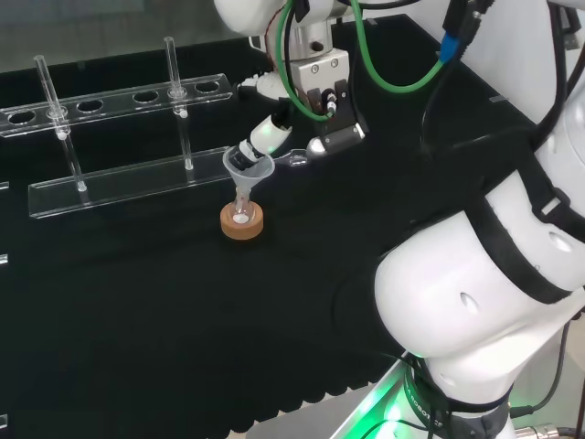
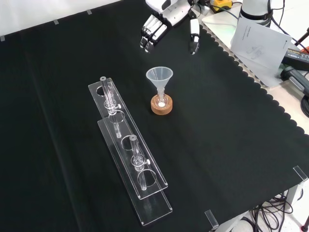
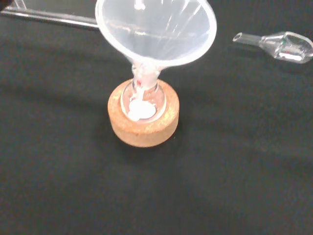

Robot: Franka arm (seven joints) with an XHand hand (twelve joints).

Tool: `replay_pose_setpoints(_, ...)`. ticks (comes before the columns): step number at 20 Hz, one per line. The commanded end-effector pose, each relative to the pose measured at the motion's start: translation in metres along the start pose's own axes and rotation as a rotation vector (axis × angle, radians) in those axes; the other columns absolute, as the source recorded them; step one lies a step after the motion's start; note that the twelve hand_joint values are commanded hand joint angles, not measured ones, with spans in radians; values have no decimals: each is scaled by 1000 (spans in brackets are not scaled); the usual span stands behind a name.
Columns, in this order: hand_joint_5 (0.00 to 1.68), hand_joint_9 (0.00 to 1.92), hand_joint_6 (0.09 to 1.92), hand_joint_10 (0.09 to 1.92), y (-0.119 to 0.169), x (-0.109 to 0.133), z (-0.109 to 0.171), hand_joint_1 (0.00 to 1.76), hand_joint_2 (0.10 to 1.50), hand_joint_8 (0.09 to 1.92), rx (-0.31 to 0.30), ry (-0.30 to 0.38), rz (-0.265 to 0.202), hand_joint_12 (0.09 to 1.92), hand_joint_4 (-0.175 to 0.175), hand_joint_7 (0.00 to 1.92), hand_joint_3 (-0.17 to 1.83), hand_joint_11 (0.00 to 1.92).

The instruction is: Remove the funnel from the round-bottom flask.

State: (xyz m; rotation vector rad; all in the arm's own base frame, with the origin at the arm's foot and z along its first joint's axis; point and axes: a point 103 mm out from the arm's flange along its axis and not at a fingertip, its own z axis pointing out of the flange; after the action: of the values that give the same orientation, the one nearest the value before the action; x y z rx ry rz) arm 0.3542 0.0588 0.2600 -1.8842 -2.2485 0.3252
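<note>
The counter (image 2: 231, 159) is covered with black cloth. A cork ring (image 2: 161, 106) is set near its middle, a clear rack (image 2: 130, 159) is laid to the left in the front view, and a small glass stopper (image 3: 286, 45) lies nearby.

Black cloth (image 2: 217, 121) surrounded the funnel (image 2: 159, 76); the clear rack (image 2: 126, 150) stood apart, a glass stopper (image 3: 279, 44) lay nearby.

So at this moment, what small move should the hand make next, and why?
Probably lower toward the funnel and bring fingers and thumb to either side of its cone. In the front view the hand hangs apart from it, fingers relaxed and holding nothing, while the funnel's stem sits in the round-bottom flask on the cork ring.
</note>
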Motion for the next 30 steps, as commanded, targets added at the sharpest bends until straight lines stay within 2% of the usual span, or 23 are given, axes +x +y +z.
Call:
replay_pose_setpoints(1, 15, 57, 87, 826, 7, 1, 17, 486, 676, 178, 41, 29, 2, 1518, -27, 0, 175, 217)
replay_pose_setpoints(5, 0, 26, 87, 849, 13, -2, 28, 485, 682, 87, 61, 39, 5, 1525, -30, 0, 155, 217)
replay_pose_setpoints(15, 0, 0, 87, 845, 35, -1, 52, 498, 688, 87, 90, 53, -5, 1526, -35, 0, 137, 210)
replay_pose_setpoints(30, 0, 0, 87, 783, 56, 7, 61, 524, 696, 87, 114, 38, -12, 1514, -38, 0, 114, 232)
